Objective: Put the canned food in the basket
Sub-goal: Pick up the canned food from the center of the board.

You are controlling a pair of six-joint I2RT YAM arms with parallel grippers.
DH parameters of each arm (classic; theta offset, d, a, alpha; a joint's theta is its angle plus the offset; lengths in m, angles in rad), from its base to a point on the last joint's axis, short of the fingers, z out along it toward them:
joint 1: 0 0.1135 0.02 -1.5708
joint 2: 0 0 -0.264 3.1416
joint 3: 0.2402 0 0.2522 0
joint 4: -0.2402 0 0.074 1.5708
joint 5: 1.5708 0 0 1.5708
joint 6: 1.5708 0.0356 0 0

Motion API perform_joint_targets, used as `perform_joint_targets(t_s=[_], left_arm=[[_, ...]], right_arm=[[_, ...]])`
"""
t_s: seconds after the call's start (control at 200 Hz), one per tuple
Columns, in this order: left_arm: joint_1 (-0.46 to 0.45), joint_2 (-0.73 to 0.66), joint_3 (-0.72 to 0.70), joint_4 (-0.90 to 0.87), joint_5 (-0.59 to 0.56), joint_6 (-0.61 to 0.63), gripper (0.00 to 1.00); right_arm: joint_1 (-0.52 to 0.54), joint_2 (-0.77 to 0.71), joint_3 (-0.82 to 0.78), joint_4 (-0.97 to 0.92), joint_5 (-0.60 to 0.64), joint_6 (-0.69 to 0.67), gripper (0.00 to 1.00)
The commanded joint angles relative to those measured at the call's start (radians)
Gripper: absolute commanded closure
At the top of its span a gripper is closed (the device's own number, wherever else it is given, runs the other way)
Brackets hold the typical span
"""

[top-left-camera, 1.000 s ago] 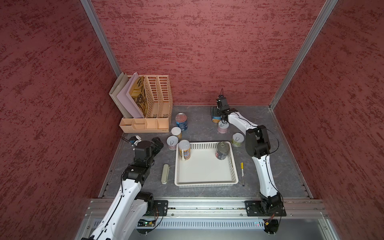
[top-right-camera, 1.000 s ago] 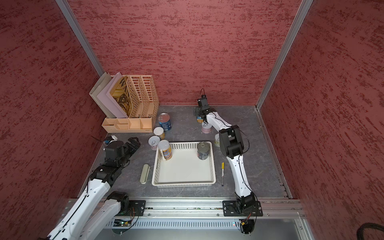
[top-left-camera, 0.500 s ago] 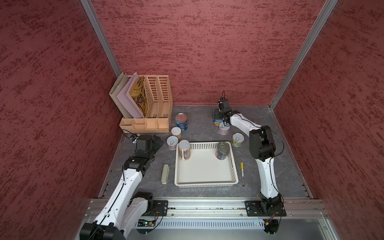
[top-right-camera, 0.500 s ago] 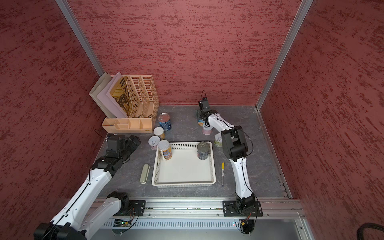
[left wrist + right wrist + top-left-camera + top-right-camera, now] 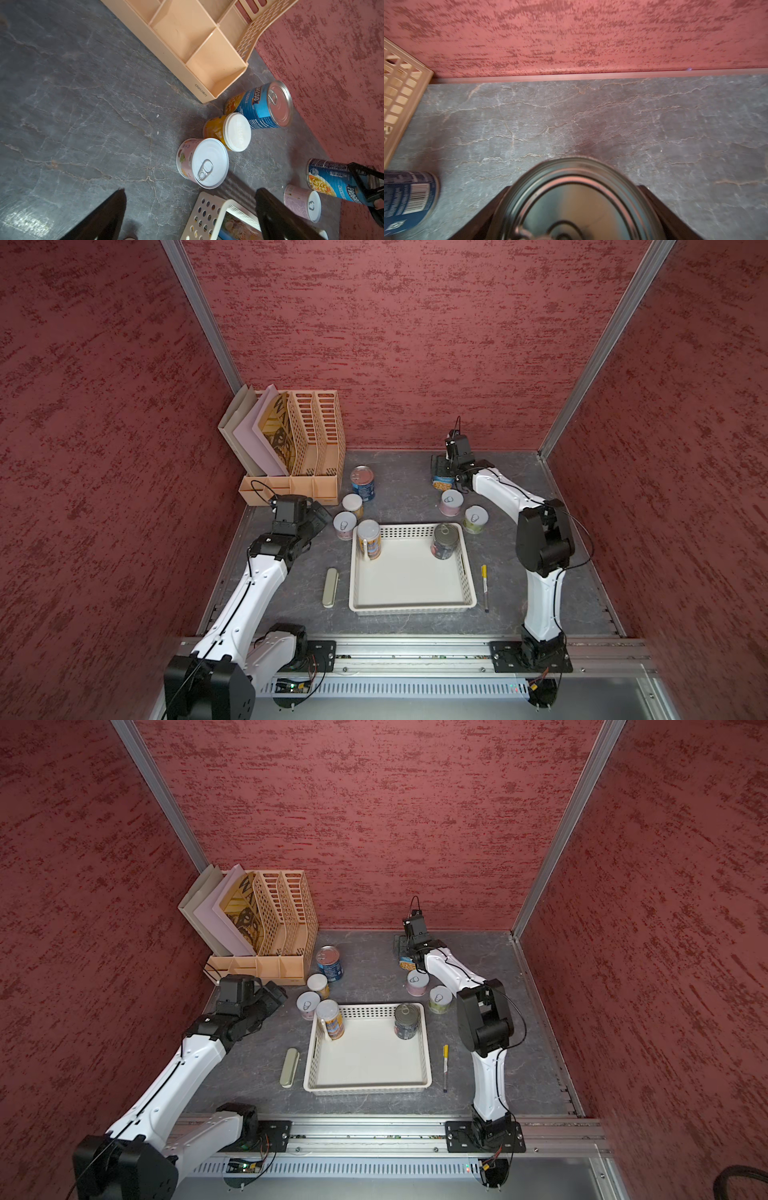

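The white basket holds a slim yellow-labelled can and a dark can. At the far right, my right gripper is shut on a blue-labelled can; that can's metal top fills the space between the fingers. Another blue can and two small white-topped cans stand by the basket's far left corner. Two more small cans stand beyond its far right corner. My left gripper is open and empty, just left of the nearest small can.
A beige slotted file holder with folders stands at the back left, close to the left arm. An olive case lies left of the basket and a yellow-capped pen right of it. Red walls enclose three sides.
My left gripper has moved away from the front edge toward the small cans by the basket's corner. The right gripper has shifted slightly right with the blue can in it.
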Motion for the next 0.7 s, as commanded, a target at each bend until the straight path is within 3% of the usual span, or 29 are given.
perform_joint_targets(t_s=[0.0,0.311,0.691], left_arm=[[0.011,0.010,0.018,-0.006,0.056,0.038,0.00],[0.015,-0.085,-0.052,0.037,0.022,0.051,0.00],[0.060,-0.144,-0.105,0.091,0.135,0.053,0.00]], right_arm=[[0.028,-0.131,0.026,0.066,0.041,0.012,0.66],[0.120,-0.312,-0.027,-0.037,0.139,-0.042,0.67],[0.250,-0.605,-0.205,-0.073,0.187,-0.062,0.68]])
